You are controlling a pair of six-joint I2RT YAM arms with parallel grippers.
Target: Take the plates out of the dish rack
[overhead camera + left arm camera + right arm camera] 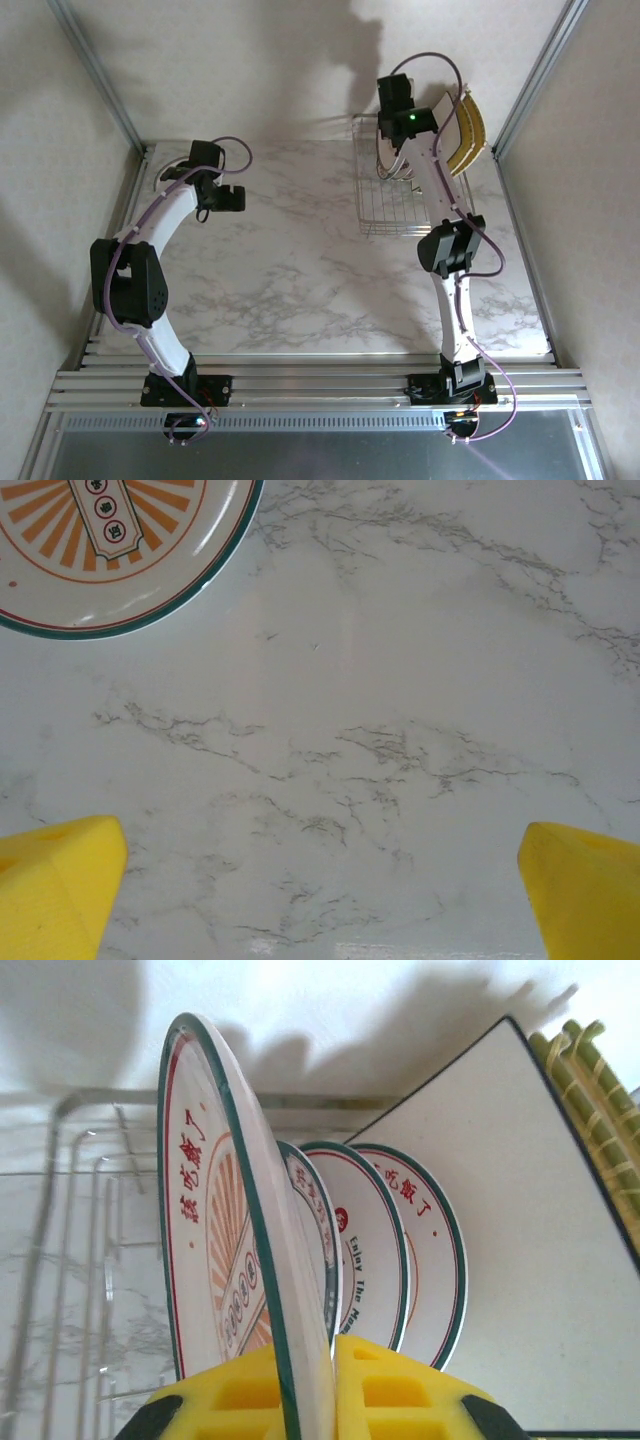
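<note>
At dish rack (390,210), right gripper (315,1385) clamps round plate (212,1245) edge.

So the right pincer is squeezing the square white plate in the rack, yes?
No. The right pincer is squeezing a round plate from the rack; the square white plate stands behind it, untouched. The right wrist view shows this.

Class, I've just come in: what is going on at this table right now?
The right claw is clamped on the rim of a round white plate with orange pattern and green rim, being lifted upright out of the silver wire dish rack. More round plates, a whitish square plate and striped yellow plates stand behind it. The left claw hangs open over the marble table, where one matching plate lies flat.
</note>
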